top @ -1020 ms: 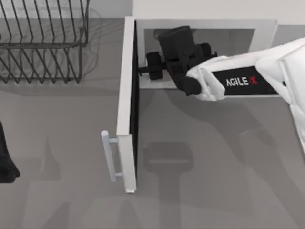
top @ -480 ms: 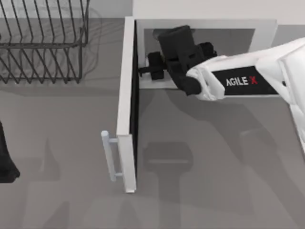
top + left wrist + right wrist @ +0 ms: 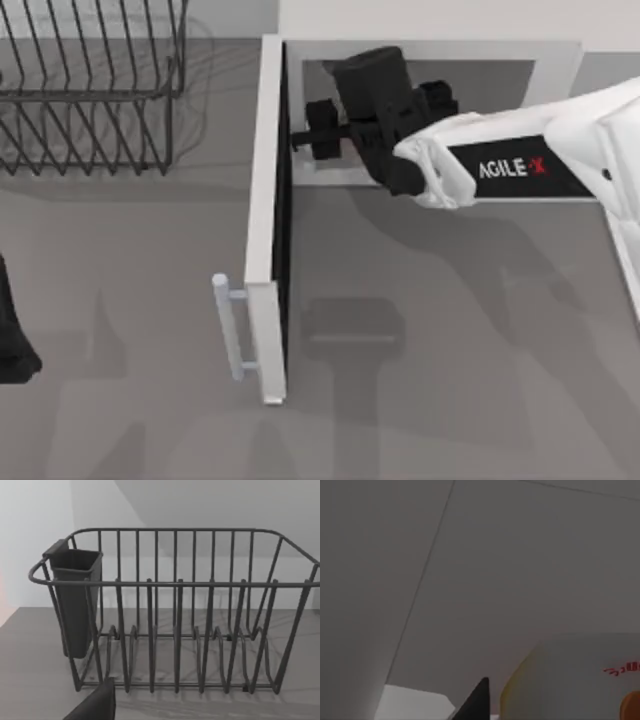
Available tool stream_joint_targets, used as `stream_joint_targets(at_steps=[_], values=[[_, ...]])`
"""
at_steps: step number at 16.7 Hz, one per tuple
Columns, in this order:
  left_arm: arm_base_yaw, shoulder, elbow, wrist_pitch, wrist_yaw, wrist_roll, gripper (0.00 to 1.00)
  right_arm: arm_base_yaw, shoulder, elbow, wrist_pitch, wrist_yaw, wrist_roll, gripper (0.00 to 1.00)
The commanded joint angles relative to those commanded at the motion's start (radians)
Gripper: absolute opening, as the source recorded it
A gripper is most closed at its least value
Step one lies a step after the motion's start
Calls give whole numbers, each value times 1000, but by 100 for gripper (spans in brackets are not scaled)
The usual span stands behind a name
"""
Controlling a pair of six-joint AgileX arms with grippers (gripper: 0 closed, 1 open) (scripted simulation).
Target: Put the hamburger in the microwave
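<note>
- The right gripper point(image 3: 318, 140) reaches into the pale cavity of the large white box microwave point(image 3: 430, 50), whose hinged door with a silver bar handle point(image 3: 232, 327) stands swung wide.
- The small round tan-orange hamburger cannot be made out for certain; in the right wrist view a pale, yellow-edged object with a red mark and an orange patch point(image 3: 575, 680) sits close ahead of the jaws, beside one dark fingertip point(image 3: 476, 700).
- Whether the jaws are spread or pinching, I cannot tell.
- My judgement: the right arm is nearer and placement is under way.
- The left arm point(image 3: 15, 340) is parked at the table's left, facing the black wire dish rack point(image 3: 175, 610).
</note>
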Motion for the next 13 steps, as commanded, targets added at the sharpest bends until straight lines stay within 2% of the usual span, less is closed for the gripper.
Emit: stream_joint_targets(at_steps=[5, 13], values=[[0, 0, 0, 0, 0, 0, 100, 62, -115, -120, 59, 54, 44, 100], [0, 0, 0, 0, 0, 0, 100, 205, -320, -458, 159, 165, 146, 100]])
